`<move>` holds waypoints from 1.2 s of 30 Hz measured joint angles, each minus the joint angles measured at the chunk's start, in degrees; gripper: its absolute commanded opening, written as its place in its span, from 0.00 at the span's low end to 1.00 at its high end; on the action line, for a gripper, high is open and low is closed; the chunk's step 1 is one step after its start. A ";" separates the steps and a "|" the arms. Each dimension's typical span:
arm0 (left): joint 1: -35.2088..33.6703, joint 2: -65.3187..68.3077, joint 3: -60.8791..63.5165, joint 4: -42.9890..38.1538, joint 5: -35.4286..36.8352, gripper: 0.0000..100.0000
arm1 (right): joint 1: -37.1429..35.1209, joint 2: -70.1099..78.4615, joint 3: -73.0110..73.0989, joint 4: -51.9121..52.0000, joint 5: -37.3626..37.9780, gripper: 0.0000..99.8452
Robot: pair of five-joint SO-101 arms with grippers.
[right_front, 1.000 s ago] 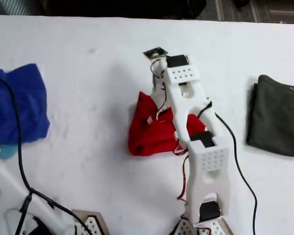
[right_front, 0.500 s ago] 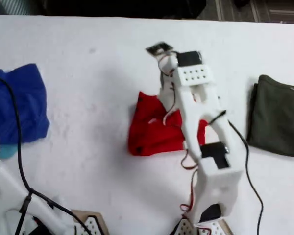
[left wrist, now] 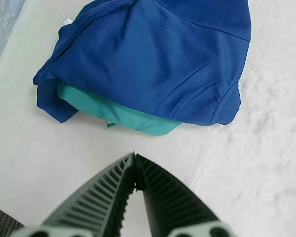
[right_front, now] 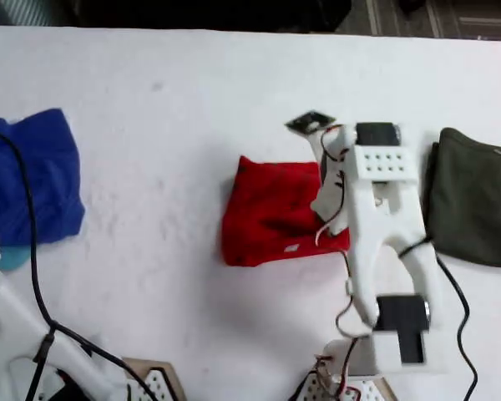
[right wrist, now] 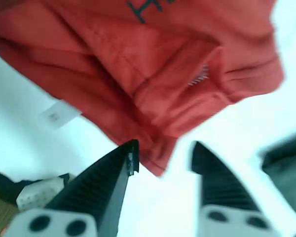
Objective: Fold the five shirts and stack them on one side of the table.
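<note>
Four shirts lie on the white table [right_front: 150,83], as we see from the high view. Our right arm [right_front: 376,225] rises from the 6 o'clock edge and leans in toward the middle. At the 3 o'clock edge we find a folded dark green shirt [right_front: 472,200]. At the 9 o'clock edge a blue shirt [right_front: 33,175] lies loosely folded on a teal shirt [left wrist: 133,118], whose edge peeks out beneath it. The red shirt [right_front: 271,217] sits folded near the centre, at 9 o'clock from the arm and partly under it. Our right gripper [right wrist: 163,153] hangs just above that shirt's edge, fingers spread apart with nothing between them. Our left gripper [left wrist: 135,170] hovers over bare table near the blue and teal pile, fingers pressed together at the tips, holding nothing.
</note>
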 measured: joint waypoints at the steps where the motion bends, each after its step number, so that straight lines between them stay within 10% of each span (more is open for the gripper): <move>1: 0.00 0.00 0.00 0.00 0.00 0.02 | -0.26 -2.20 -0.18 0.18 0.00 0.33; 9: -0.26 0.00 0.00 0.00 0.00 0.02 | -8.44 -10.20 -0.62 -2.64 0.00 0.32; 16: -0.26 0.00 0.00 0.00 -0.09 0.02 | -10.99 0.00 -0.62 -12.13 -5.80 0.02; 36: -0.26 0.00 0.00 0.00 -0.09 0.02 | 7.30 16.44 0.26 -0.35 -2.37 0.02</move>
